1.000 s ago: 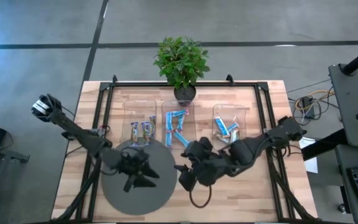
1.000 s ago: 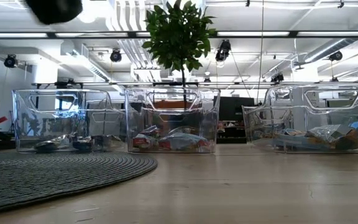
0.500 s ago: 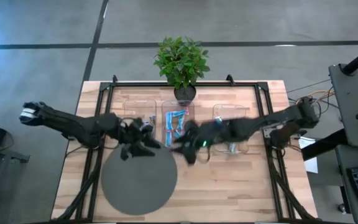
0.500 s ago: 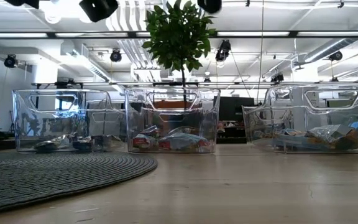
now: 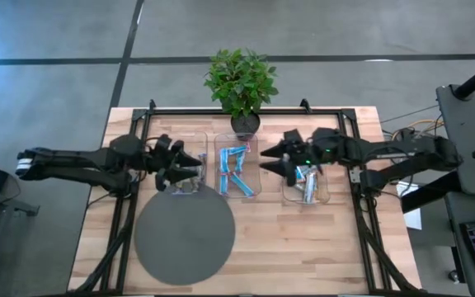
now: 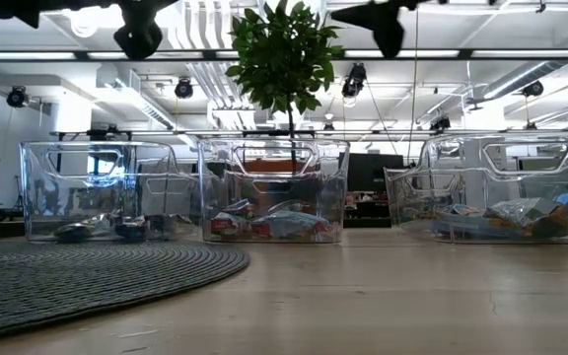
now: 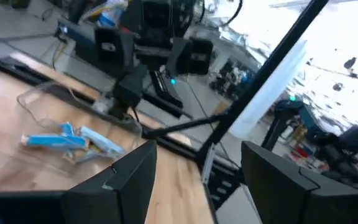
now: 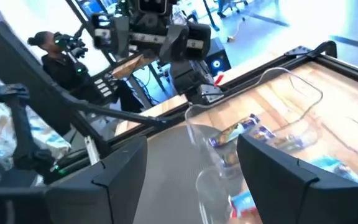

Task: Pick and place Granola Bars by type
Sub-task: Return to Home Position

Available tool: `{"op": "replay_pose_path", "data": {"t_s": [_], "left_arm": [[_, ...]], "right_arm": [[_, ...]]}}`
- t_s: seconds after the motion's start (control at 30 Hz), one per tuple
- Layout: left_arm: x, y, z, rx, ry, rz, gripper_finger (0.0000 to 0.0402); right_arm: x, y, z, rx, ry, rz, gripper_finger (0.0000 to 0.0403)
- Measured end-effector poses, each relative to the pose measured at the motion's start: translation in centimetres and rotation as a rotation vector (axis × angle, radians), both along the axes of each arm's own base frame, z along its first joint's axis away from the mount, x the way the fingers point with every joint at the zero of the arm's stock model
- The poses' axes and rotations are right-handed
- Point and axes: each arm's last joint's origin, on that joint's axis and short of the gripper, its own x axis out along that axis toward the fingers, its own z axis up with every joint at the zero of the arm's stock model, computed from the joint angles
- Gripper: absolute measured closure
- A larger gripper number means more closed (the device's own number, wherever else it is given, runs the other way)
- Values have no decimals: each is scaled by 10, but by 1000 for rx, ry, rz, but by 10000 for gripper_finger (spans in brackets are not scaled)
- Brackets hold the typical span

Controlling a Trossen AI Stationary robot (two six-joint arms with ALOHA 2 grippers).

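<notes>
Three clear trays stand in a row with granola bars lying in them. The left tray (image 5: 188, 171) holds multicoloured bars (image 8: 241, 130), the middle tray (image 5: 236, 165) blue-and-white bars (image 5: 237, 158), and the right tray (image 5: 307, 177) more blue bars (image 7: 67, 140). My left gripper (image 5: 191, 166) hovers open over the left tray, pointing level toward the table's right. My right gripper (image 5: 272, 162) hovers open between the middle and right trays, pointing toward the left. Nothing lies between either pair of fingers (image 7: 114, 186) (image 8: 114, 180).
A round grey mat (image 5: 185, 231) lies on the near left of the wooden table (image 5: 303, 247). A potted plant (image 5: 239, 82) stands at the far edge behind the middle tray. A black frame (image 5: 349, 157) rims the table. A person (image 8: 55, 53) sits beyond the left side.
Both grippers have left the mat area and swung toward the table's far edge. The left one has gone from over the mat to over the left tray. The right one has gone from the mat's right edge to between the middle and right trays. Both stay open.
</notes>
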Motion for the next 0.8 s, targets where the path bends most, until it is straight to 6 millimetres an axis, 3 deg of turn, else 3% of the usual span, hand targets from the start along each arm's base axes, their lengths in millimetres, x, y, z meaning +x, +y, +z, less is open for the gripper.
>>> {"op": "replay_pose_path", "data": {"t_s": [0.17,0.37,0.8], "left_arm": [[-15,1,-12,4,-25,57,186],[-36,0,-28,12,-68,82,186],[-78,-2,-35,6,-185,70,186]], "right_arm": [[-32,-1,-17,-11,-16,-40,163],[-64,1,-31,-14,-160,-36,159],[-115,4,-60,-25,-316,-35,158]]}}
